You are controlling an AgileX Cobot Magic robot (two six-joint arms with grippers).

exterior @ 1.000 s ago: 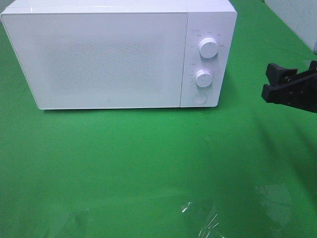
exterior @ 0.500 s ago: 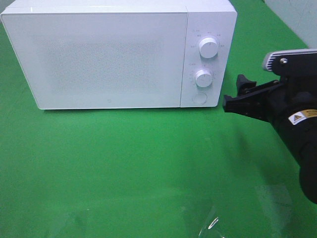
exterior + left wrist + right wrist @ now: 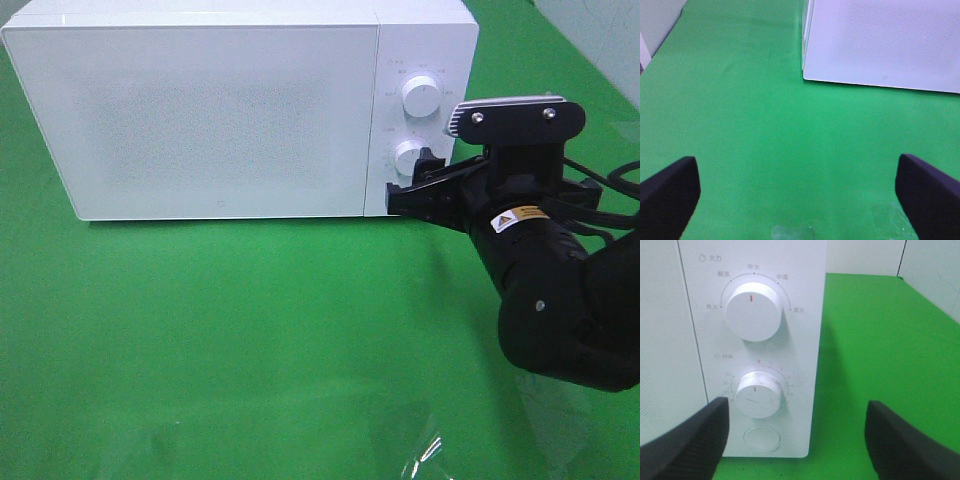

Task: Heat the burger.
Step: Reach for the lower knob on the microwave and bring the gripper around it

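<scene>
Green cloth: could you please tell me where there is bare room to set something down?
Bare: the wide stretch before the microwave door, left of the right arm. Crowded: beside the dials, where the right fingers hover.

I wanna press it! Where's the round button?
In the right wrist view, the round button sits on the microwave's right panel, just below the lower knob.

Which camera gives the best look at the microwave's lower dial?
The right wrist view: the lower dial sits close and face-on, scale visible. The high view shows it small, beside the right hand. The left wrist view shows only the microwave door.
</scene>
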